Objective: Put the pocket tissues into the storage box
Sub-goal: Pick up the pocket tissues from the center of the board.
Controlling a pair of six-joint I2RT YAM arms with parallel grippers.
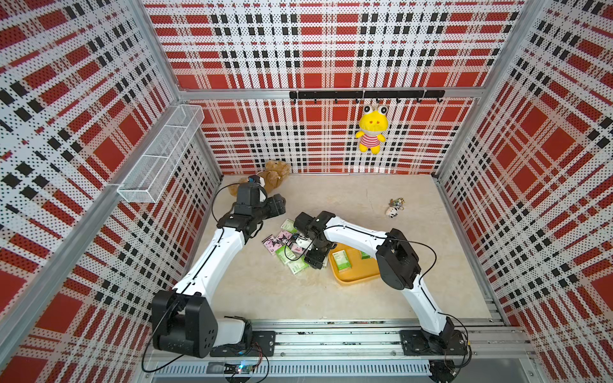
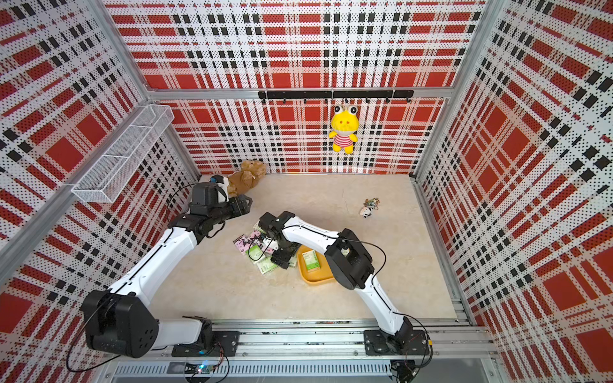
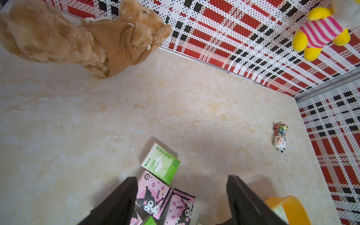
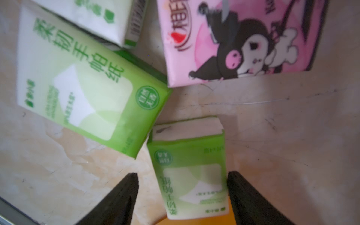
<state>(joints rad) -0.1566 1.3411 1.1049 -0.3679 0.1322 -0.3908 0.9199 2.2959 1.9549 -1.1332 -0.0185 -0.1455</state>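
Several pocket tissues, green-and-white (image 1: 286,253) and pink (image 1: 284,238), lie in a loose pile on the floor just left of the storage box (image 1: 351,279), a shallow yellow tray also seen in the other top view (image 2: 315,281). Two green packs lie inside the box. My right gripper (image 1: 315,258) is open and low at the box's left rim. A green pack (image 4: 189,175) lies between its fingers, close to one and clear of the other. My left gripper (image 3: 182,179) is open and empty above the pink packs (image 3: 151,196).
A small black-and-white keychain toy (image 1: 393,211) lies at the far right. A brown plush (image 1: 273,175) sits in the back left corner behind my left arm. A yellow frog plush (image 1: 371,129) hangs on the back wall, and a white wire basket (image 1: 159,156) is on the left wall.
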